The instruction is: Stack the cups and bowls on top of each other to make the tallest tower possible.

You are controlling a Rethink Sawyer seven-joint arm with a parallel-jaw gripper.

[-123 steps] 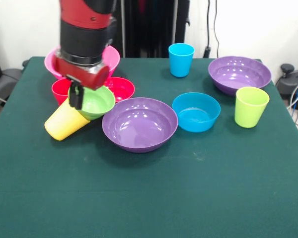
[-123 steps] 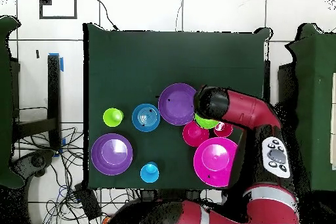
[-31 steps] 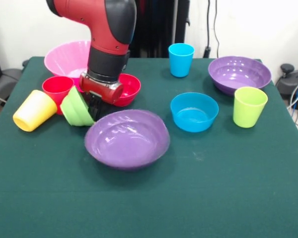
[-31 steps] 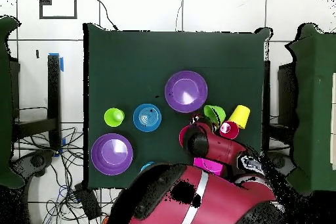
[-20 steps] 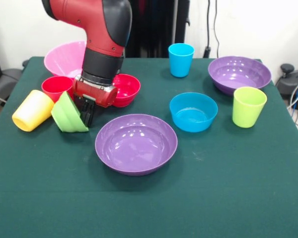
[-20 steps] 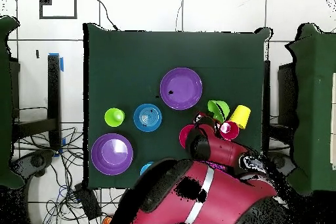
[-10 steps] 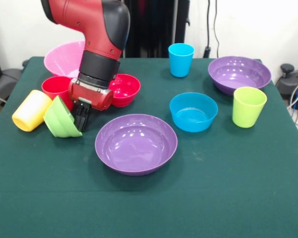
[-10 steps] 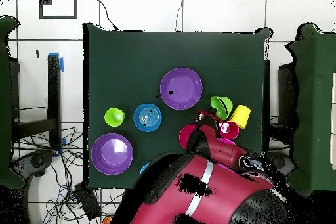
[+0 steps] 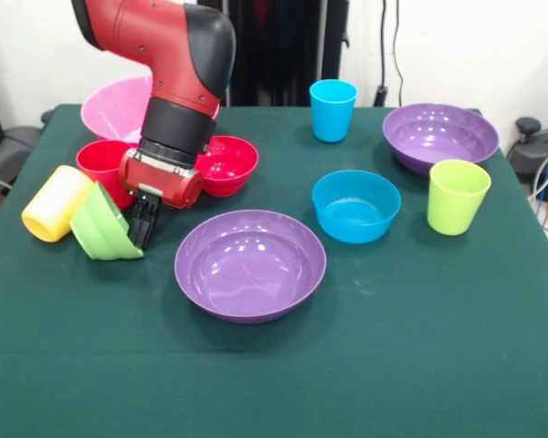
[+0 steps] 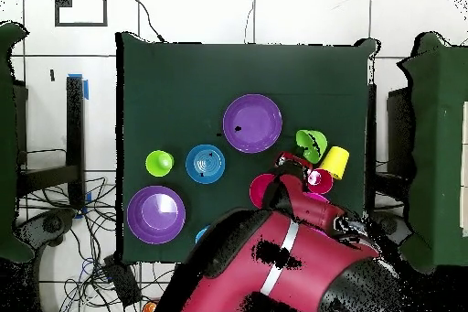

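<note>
**Green bowl on its side, gripper low beside it**

The green bowl [image 9: 103,226] is tipped on its side at the table's nine o'clock, touching the toppled yellow cup [image 9: 49,203]. The gripper [image 9: 141,223] is right against its rim; whether the fingers pinch it or just press, I cannot tell. To do this well: get the bowl upright before lifting, then aim for the purple bowl [image 9: 249,263] at its three o'clock. It's small, glossy lime plastic, likely slippery, nothing stacked yet.

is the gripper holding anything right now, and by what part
The gripper appears to hold the small green bowl by its rim, tipping it on its side against the yellow cup.
</note>
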